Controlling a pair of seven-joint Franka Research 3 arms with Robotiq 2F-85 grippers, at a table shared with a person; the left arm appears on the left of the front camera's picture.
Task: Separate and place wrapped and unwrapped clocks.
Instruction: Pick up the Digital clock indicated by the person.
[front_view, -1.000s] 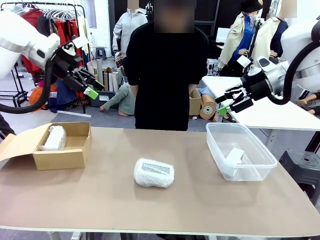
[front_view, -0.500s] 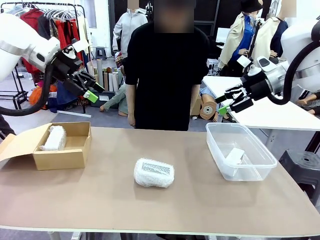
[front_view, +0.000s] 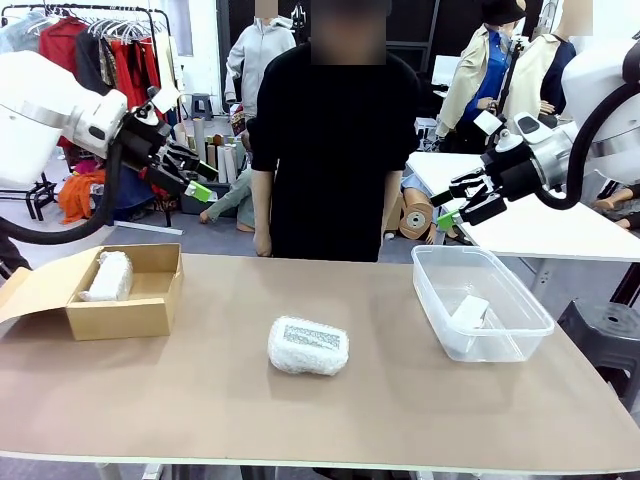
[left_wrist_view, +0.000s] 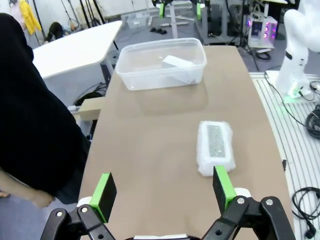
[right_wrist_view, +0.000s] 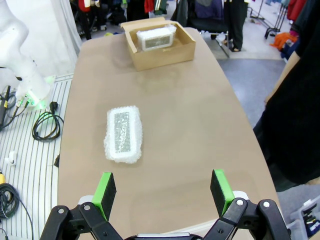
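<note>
Left gripper and right gripper hang spread wide, empty; the wrapped clock lies mid-table, four o'clock of the cardboard box, probably light, squashy, slippery, so best pinched across its narrow middle.

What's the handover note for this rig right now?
Left hand: open, empty, raised at the left.
Right hand: open, empty, raised at the right.
Done: one wrapped clock lies in the cardboard box; the bare white clock lies in the clear bin.
Left: the second wrapped clock, grey face up, lies mid-table, untouched; it probably goes in the box.
</note>
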